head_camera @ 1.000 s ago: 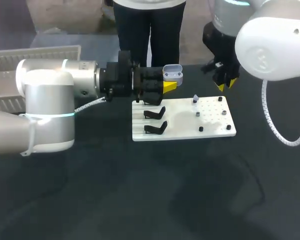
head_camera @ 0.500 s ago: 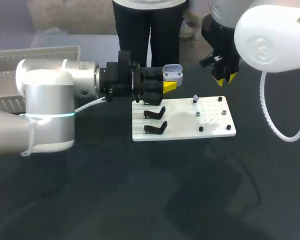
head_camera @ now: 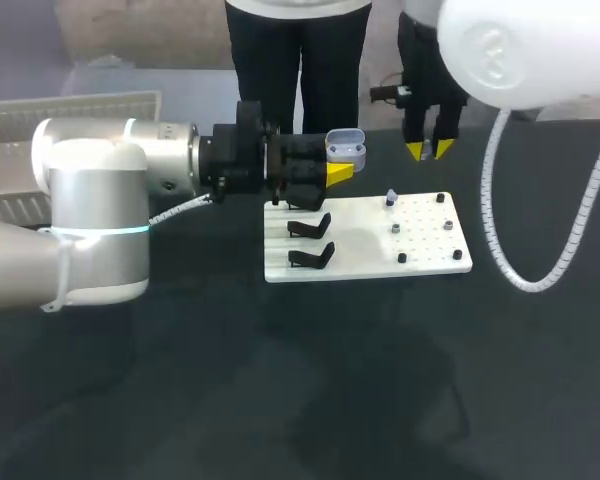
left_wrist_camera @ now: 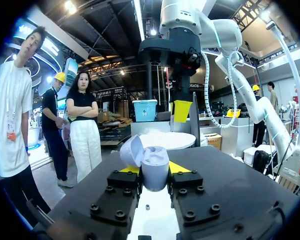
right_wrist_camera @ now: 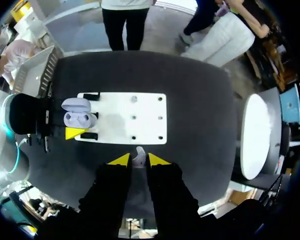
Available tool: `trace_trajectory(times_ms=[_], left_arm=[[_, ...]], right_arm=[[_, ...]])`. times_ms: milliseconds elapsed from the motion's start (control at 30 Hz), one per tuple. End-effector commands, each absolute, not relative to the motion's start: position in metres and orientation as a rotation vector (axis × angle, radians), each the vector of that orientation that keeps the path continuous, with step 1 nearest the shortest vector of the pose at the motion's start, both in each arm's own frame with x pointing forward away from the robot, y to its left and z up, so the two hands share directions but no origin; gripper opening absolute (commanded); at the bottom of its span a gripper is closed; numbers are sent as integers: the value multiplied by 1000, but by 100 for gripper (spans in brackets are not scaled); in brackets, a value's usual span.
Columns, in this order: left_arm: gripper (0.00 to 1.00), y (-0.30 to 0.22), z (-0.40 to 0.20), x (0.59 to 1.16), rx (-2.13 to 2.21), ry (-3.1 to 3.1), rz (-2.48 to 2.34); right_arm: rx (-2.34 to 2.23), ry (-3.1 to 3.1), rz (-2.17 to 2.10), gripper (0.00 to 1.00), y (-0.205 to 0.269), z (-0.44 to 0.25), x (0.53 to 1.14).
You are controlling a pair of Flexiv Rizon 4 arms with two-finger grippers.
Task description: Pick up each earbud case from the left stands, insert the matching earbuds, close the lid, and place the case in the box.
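At the far left stood the box, and what lay inside it did not show well. Next to it my left arm reached across the surface. My left claw was closed on the earbud case from two sides and held it in the air, above the far left end of the white board. The lid of the case stood open. In the right wrist view its two wells looked dark, so I judged them not yet filled.

Under the case, two black stands on the board carried nothing. Further right, one pale piece sat on a peg of the board. It was perhaps the second earbud, but it was too small to be sure.

At the right, my right claw hung above the far edge of the surface, apart from the case. It was narrow, with a small white earbud between its tips.

As I judged it, picking up this case was done. Inserting the earbuds, closing the lid and placing the case in the box were all left.
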State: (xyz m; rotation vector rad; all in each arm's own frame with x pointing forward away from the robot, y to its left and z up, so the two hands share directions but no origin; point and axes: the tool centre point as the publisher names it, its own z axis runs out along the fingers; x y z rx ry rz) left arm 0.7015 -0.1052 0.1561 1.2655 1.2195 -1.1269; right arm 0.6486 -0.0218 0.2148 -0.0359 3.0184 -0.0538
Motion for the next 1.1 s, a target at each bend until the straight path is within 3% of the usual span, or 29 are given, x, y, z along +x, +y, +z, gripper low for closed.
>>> trace_trajectory(times_ms=[33,467,1100], left_arm=[[0,-105,155,700,1260,1215,-1122],[0,-105,155,700,1260,1215,-1122],[0,-105,155,700,1260,1215,-1122]], right_arm=[[837,3017,-102,0,-3,220,649],[1119,2920,-250,0,22,234,642],[1106,2907,-238,0,28,237,640]])
